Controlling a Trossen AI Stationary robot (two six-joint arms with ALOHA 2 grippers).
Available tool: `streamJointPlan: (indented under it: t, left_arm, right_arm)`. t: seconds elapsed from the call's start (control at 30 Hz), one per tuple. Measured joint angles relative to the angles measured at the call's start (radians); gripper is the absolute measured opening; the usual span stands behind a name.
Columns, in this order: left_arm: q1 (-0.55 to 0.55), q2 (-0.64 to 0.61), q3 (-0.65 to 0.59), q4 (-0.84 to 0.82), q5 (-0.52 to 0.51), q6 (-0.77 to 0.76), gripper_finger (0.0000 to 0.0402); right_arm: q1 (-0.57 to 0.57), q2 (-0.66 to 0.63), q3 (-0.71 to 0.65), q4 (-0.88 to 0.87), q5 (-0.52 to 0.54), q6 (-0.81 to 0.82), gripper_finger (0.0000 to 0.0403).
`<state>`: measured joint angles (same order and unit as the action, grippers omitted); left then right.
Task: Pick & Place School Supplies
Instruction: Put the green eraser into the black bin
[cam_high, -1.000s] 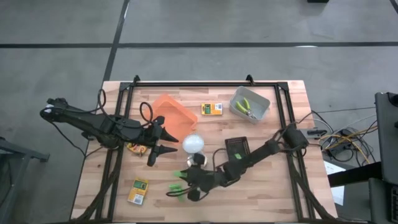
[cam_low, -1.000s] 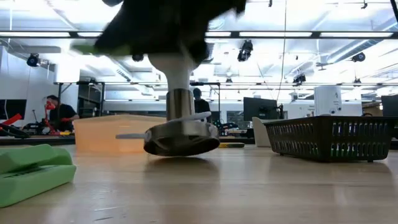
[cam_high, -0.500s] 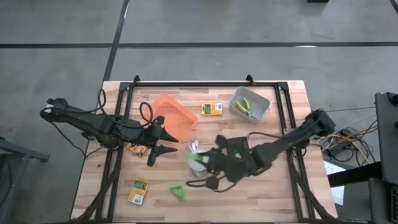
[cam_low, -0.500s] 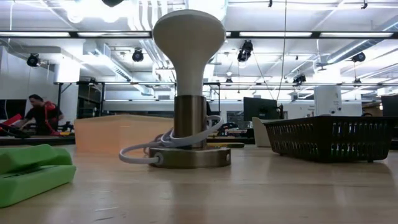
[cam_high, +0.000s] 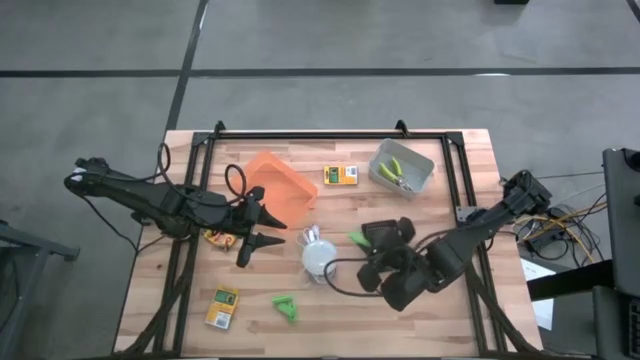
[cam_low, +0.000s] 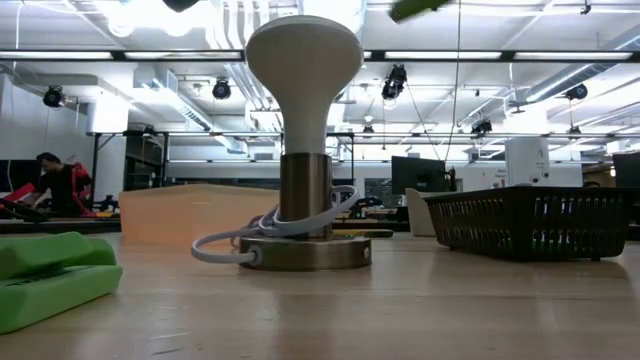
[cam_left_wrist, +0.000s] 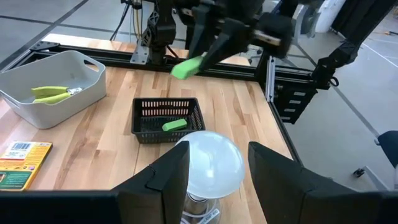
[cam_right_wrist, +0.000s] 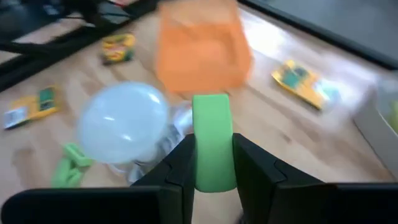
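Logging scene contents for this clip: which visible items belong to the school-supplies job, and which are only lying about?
Job items:
- green chunk in right end effector
- green chunk in black basket
- green chunks on table
- yellow boxes
- yellow-green tools

Bystanders:
- white domed lamp
- orange tray
- grey bin

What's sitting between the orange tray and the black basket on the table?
The white domed lamp with its coiled cord stands between the orange tray and the black basket, slightly nearer the table's front; the high view shows it.

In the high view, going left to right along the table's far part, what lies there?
Orange tray → yellow-and-green box → grey tray holding the yellow-green-handled tools.
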<state>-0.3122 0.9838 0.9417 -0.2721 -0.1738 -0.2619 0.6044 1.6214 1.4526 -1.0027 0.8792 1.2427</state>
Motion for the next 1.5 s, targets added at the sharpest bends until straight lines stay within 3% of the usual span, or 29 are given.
streamJointPlan:
  t: [0.13, 0.3, 0.6, 0.9, 1.5]
  left_arm:
    - [0.0, 0.0, 0.0, -0.001, 0.0, 0.0, 0.017]
    - [0.0, 0.0, 0.0, -0.001, 0.0, 0.0, 0.017]
    - [0.0, 0.0, 0.0, -0.001, 0.0, 0.0, 0.017]
    - [0.0, 0.0, 0.0, -0.001, 0.0, 0.0, 0.017]
    - [0.0, 0.0, 0.0, -0.001, 0.0, 0.0, 0.017]
  right_arm:
    - [0.002, -0.003, -0.015, -0.096, -0.053, 0.185, 0.0082]
    - [0.002, -0.003, -0.051, -0.17, -0.129, 0.295, 0.0082]
    - [-0.023, -0.003, -0.229, -0.097, -0.173, 0.495, 0.0085]
    - [-0.097, -0.003, -0.358, 0.059, -0.331, 0.503, 0.0086]
    - [-0.253, -0.003, -0.544, 0.33, -0.527, 0.459, 0.0086]
